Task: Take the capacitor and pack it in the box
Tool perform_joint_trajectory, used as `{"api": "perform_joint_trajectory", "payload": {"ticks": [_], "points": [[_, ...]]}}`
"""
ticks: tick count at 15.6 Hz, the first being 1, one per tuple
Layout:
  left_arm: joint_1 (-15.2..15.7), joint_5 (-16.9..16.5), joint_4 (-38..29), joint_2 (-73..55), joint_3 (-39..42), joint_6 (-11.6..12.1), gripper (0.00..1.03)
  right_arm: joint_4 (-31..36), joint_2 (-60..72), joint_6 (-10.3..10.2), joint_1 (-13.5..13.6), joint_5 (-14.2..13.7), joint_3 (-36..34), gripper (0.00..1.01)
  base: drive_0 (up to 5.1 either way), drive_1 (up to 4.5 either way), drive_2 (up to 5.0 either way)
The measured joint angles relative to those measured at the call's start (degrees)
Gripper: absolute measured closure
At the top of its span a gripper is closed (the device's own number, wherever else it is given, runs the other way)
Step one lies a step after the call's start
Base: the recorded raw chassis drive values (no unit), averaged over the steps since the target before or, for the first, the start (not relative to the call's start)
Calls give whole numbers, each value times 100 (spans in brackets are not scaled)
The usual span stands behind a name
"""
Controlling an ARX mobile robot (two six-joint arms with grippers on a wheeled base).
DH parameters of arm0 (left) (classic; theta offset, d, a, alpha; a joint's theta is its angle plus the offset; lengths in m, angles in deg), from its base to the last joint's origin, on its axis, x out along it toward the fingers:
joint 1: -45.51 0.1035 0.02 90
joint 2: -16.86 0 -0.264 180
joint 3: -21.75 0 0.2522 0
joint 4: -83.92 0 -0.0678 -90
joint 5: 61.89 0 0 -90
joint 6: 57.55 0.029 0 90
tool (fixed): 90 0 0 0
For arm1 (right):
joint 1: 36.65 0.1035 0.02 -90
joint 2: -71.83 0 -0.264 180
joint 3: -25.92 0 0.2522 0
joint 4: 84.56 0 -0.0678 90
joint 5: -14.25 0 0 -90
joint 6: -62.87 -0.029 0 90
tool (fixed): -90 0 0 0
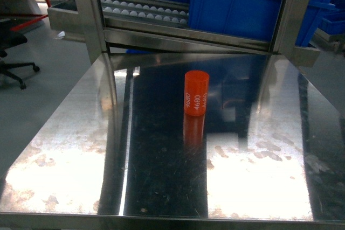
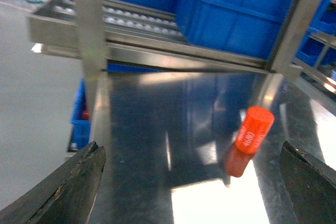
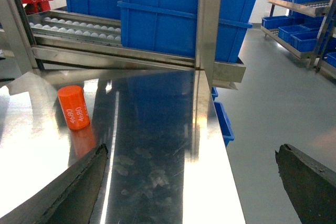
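1. The head view shows the orange capacitor [image 1: 196, 93] upright on the steel table [image 1: 64, 133], with no gripper in sight.
2. Left gripper [image 2: 191, 182]: fingers [image 2: 73, 187] spread wide, empty; capacitor ahead, nearer the right finger.
3. Right gripper [image 3: 191, 182]: wide, empty; capacitor [image 3: 73, 107] beyond its left finger [image 3: 68, 190].

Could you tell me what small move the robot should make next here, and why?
Probably ease the left gripper forward and to the right toward the orange capacitor. It stands upright and alone on the steel table, both grippers are open and empty, and in the left wrist view it sits right of centre between the fingers. Blue boxes are in view behind the table.
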Motion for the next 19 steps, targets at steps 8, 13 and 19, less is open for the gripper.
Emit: {"api": "perform_joint_trajectory", "payload": {"ticks": [8, 13, 19], "points": [[-848, -286, 258, -3294, -2251, -4, 5, 0, 0, 0, 0, 0, 0, 3, 0, 0, 0], [-1080, -426, 457, -3683, -2778, 79, 5, 0, 0, -2, 0, 2, 0, 3, 0, 0, 0], [-1580, -428, 610, -4660, -3801, 157, 5, 0, 0, 0, 0, 0, 0, 3, 0, 0, 0]]}}
